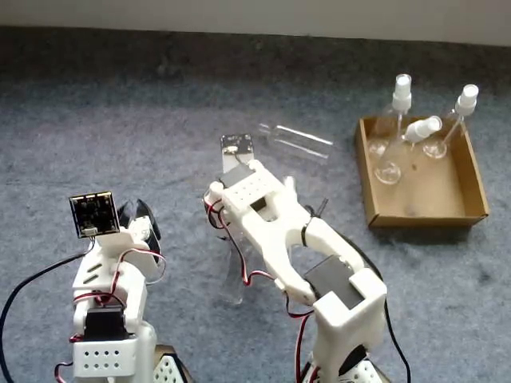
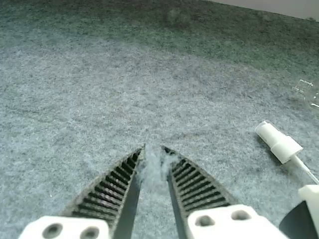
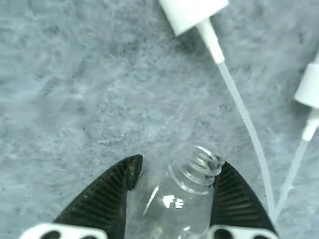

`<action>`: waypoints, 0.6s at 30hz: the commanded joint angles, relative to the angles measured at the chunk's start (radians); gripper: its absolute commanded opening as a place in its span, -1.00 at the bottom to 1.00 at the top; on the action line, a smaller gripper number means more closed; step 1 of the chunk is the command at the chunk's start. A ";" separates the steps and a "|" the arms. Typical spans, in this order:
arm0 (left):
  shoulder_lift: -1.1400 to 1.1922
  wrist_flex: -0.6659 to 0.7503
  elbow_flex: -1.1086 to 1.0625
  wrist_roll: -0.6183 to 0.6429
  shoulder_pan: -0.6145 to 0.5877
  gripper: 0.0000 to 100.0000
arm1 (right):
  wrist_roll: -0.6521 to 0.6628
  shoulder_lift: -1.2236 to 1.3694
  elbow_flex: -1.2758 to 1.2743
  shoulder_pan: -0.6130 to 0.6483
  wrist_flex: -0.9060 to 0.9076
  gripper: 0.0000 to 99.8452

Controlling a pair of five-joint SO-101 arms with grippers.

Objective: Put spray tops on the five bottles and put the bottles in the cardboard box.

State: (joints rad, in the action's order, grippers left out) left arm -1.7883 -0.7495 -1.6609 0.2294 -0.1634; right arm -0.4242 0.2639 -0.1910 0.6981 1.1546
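A clear, uncapped bottle [image 3: 187,184] lies between the fingers of my right gripper [image 3: 179,164], which is shut on it just above the carpet. In the high view this bottle [image 1: 234,275] shows under the middle arm. Two loose spray tops [image 3: 194,12] [image 3: 310,89] lie just beyond its threaded neck, with their thin tubes trailing back. A second uncapped bottle [image 1: 295,141] lies on its side left of the cardboard box [image 1: 363,179]. My left gripper [image 2: 153,149] hovers over bare carpet, its fingers nearly together and holding nothing. One spray top [image 2: 279,143] lies off to its side.
Three bottles with spray tops [image 1: 399,100] [image 1: 461,108] [image 1: 421,130] stand or lean in the back of the box; its front half is bare. Grey carpet covers the table. The left arm [image 1: 104,271] sits at the front left.
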 commanded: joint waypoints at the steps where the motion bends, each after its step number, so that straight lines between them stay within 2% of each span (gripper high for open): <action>1: -0.001 0.021 0.028 0.003 -0.007 -0.98 | 0.114 -0.018 0.018 -0.022 0.010 -0.72; 8: -0.001 0.021 0.028 0.003 -0.007 -0.98 | 0.265 -0.018 0.019 -0.028 0.004 -0.72; 15: -0.001 0.021 0.028 0.003 -0.008 -0.98 | 0.526 -0.018 0.065 -0.094 0.022 -0.72; 18: -0.001 0.021 0.028 0.003 -0.008 -0.98 | 0.598 -0.018 0.116 -0.114 0.071 -0.72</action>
State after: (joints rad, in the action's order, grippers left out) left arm -1.7883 -0.7495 -1.6609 0.2294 -0.1634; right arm 0.1066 0.2639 -0.1603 0.6199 1.1868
